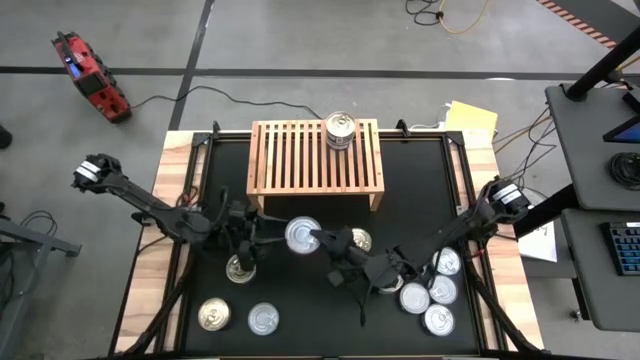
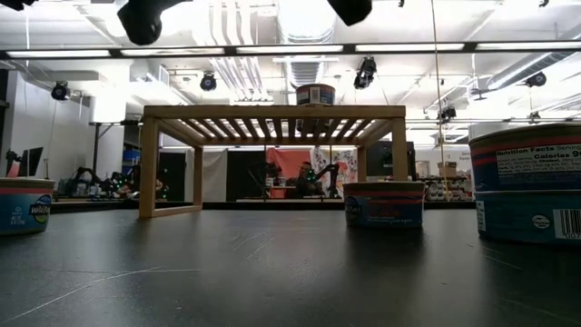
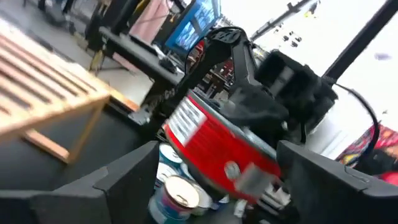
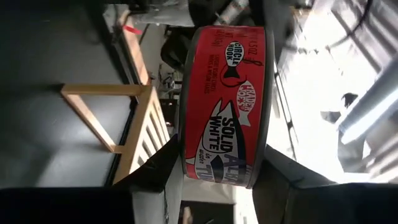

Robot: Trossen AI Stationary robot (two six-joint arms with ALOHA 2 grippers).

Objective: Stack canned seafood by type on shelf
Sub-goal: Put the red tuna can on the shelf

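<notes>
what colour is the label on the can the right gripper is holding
Red, with white lettering and a dark fish graphic on the tuna can, clamped in the right gripper. Best seen in the right wrist view.

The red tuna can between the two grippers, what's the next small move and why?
Probably the left gripper should back away. The right gripper is clamped on the red tuna can, while the left's fingers stand spread on either side of it, so the handover looks done. Then the right arm can carry it to the shelf, where one can already stands.
</notes>
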